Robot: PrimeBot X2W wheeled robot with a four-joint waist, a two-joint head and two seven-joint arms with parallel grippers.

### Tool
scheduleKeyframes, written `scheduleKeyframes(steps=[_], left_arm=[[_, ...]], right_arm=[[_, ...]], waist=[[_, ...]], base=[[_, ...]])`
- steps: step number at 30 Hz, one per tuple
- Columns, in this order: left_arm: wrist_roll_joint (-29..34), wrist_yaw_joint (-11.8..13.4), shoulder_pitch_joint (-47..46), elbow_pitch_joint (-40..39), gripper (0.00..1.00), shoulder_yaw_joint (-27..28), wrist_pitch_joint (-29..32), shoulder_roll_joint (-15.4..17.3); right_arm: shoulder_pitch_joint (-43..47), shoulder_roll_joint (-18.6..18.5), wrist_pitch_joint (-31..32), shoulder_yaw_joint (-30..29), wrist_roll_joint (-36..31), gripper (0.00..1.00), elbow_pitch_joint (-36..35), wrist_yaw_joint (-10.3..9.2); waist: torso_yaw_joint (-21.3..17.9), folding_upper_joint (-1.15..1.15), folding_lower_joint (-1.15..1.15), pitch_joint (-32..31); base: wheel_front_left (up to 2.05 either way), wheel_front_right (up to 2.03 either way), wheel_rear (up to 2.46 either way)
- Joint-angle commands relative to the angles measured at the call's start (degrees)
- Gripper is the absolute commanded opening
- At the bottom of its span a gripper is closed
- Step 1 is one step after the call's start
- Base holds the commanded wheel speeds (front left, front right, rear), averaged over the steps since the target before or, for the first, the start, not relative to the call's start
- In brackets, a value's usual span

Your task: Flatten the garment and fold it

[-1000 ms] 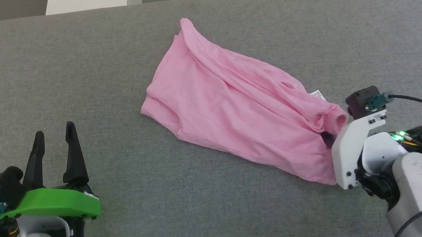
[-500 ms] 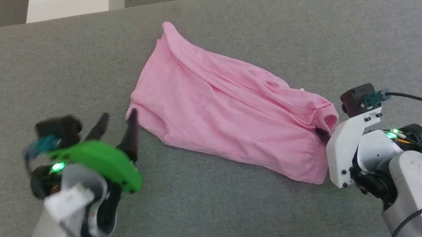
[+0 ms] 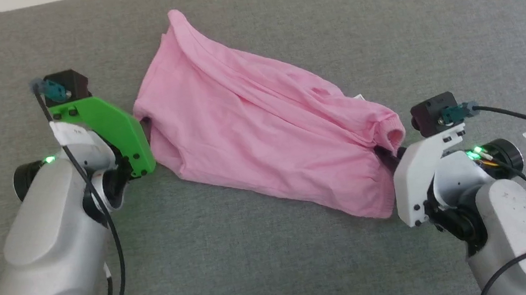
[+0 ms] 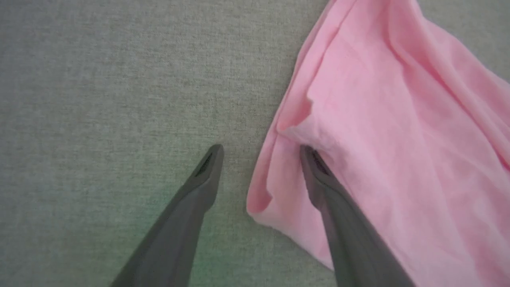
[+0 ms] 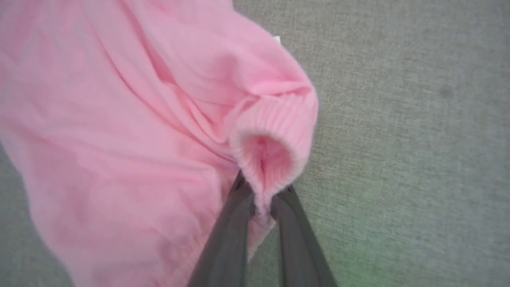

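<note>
- On the grey padded table (image 3: 429, 19) the pink garment (image 3: 261, 137) lies wrinkled, stretched slantwise between the two arms.
- The left gripper (image 4: 261, 148) has its jaws wide apart at the garment's left end. One finger (image 4: 338, 223) is over the pink cloth, the other is over bare table, and the folded edge lies between them. Whether they touch the cloth I cannot tell.
- The right gripper (image 5: 261, 195) is closed tight, pinching the ribbed cuff (image 5: 279, 119) at the garment's right end.
- A small white label (image 5: 276, 39) peeks out near the cuff.
</note>
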Motion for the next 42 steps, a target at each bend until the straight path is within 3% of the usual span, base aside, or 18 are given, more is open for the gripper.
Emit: scheduleKeyframes(steps=[1, 6, 7, 11, 27, 33, 42], left_arm=[[-0.6, -0.7, -1.4, 1.0, 1.0, 0.1, 0.2, -0.5], [-1.4, -3.7, -1.6, 4.3, 0.98, -1.9, 3.1, -0.9], [-1.7, -4.0, -1.4, 4.6, 0.0, -2.1, 3.4, -1.1], [-2.8, -4.8, -0.3, 5.5, 0.0, -2.3, 4.1, -1.4], [-9.1, -7.4, 5.4, 1.0, 0.0, 3.1, -2.4, -1.8], [-12.1, -7.4, 13.5, -6.5, 0.0, 5.3, -4.2, -1.0], [-14.3, -3.7, 28.4, -19.1, 0.0, 5.6, -5.4, -1.5]], right_arm=[[-0.2, -0.1, -0.1, 0.1, 0.2, 0.0, 0.8, -0.1], [-0.3, -0.1, -0.7, 0.0, 0.5, 0.0, 1.4, -0.1], [-0.3, -0.1, -0.8, 0.0, 0.5, 0.0, 1.5, -0.1], [-0.3, -0.1, -1.2, -0.3, 0.5, 0.0, 2.1, -0.1], [0.1, -0.1, 1.5, -2.5, -0.3, 0.0, 2.3, -0.1], [-0.1, -5.8, 6.7, -1.1, 1.9, 0.0, 1.2, -0.1], [-0.3, -15.4, 12.2, 3.3, 7.8, 0.0, 0.0, -0.1]], waist=[[-1.0, 0.45, 0.0, 1.3], [-1.3, 0.45, 0.0, 1.9], [-1.3, 0.45, 0.0, 1.8], [-1.0, 0.45, 0.0, 1.2], [3.4, 0.45, 0.0, -4.2], [5.8, 0.45, 0.0, -6.3], [9.2, 0.45, 0.0, -8.2]], base=[[0.0, 0.0, 0.0], [0.0, 0.0, 0.0], [0.0, 0.0, 0.0], [0.0, 0.0, 0.0], [0.0, 0.0, 0.0], [0.0, 0.0, 0.0], [0.0, 0.0, 0.0]])
